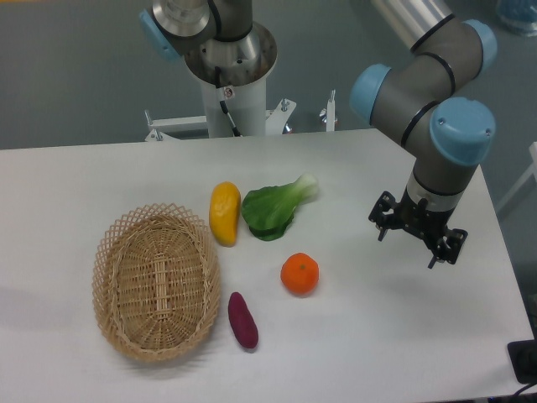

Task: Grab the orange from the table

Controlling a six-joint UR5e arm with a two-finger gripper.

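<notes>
The orange (299,274) sits on the white worktop (394,336), near the middle, between the green leafy vegetable (273,211) behind it and the purple sweet potato (243,320) in front and to its left. An elongated yellow fruit (225,213) lies just beside the greens, and an oval wicker basket (155,281) stands further left. The tool (408,238) hangs above the worktop's right part, well apart from the orange, its two fingers spread wide and holding nothing.
</notes>
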